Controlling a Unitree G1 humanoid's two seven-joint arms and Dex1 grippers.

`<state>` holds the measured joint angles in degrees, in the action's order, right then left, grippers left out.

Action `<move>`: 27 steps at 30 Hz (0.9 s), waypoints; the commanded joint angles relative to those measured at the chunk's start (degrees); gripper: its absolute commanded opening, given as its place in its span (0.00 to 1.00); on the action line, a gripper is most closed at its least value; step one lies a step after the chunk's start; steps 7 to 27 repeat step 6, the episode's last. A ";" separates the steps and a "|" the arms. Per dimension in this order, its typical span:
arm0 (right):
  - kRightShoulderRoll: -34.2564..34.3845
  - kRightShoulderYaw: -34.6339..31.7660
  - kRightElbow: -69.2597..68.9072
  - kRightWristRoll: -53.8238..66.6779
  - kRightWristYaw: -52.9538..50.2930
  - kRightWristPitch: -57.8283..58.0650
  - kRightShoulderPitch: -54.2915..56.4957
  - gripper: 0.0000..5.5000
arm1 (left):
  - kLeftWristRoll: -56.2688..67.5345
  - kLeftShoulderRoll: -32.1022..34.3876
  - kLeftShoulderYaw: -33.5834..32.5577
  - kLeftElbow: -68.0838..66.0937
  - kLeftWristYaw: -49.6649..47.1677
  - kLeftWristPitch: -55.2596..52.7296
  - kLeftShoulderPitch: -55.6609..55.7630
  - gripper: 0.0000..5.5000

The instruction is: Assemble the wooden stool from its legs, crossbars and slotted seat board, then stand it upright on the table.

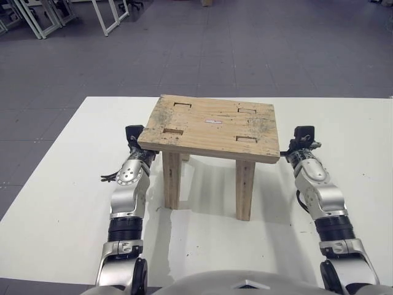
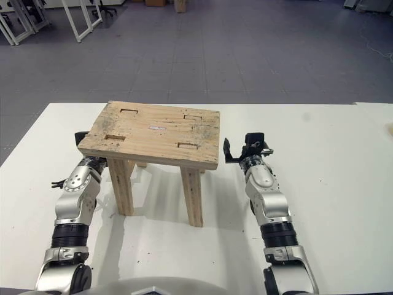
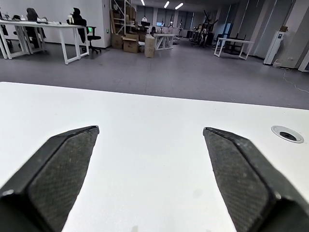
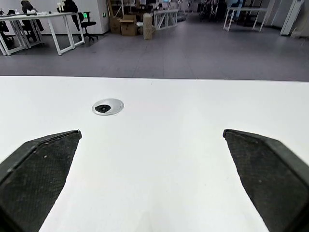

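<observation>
At 9 and 3 o'clock of the stool (image 1: 212, 126), left gripper (image 3: 149, 129) and right gripper (image 4: 152, 131) sit open, holding nothing. Stool stands upright mid-table (image 1: 55, 196) and looks done. Risk: an arm swinging inward clips a leg (image 1: 245, 189) and tips it.

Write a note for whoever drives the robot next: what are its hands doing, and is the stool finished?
Left gripper: open, empty, low over the table, at the stool's left side.
Right gripper: open, empty, at the stool's right side.
Stool: stands upright on the table between the two arms, slotted seat board on top, legs down.
Done: it looks assembled and stood up.
Left: probably only drawing both arms back without knocking the seat.
</observation>
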<state>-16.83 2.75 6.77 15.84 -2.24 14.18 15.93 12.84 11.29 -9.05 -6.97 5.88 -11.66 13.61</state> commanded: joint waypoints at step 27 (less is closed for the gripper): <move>4.25 -1.95 -0.21 -5.04 -0.11 -1.05 -0.27 1.00 | -1.62 -1.22 3.10 1.77 1.58 0.46 -1.32 0.73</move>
